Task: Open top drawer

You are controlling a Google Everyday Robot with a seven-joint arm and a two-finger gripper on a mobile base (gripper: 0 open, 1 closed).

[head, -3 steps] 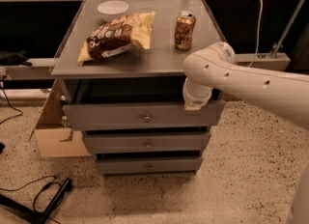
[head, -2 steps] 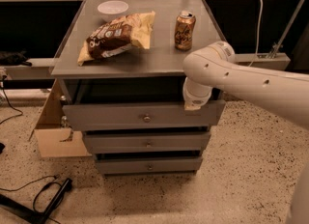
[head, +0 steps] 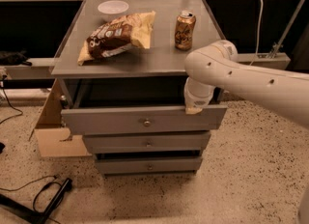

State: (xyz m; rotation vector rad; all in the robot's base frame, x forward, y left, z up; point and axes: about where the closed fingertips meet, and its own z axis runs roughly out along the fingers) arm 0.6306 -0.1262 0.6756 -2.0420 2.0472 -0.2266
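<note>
The top drawer (head: 111, 121) is the widest grey front of the cabinet, with a small round metal knob (head: 146, 121) at its centre. It stands pulled out a little from under the tabletop, with a dark gap behind its front. My gripper (head: 195, 103) comes in from the right on a white arm and hangs down at the upper edge of the drawer front, right of the knob. Its tip touches or sits just behind that edge.
Two narrower grey drawers (head: 147, 143) (head: 148, 165) sit below. On the grey tabletop (head: 159, 59) lie a chips bag (head: 118, 35), a brown can (head: 185, 23) and a white bowl (head: 113, 7). A cardboard box (head: 50, 129) stands at the left. Cables (head: 46, 196) lie on the floor.
</note>
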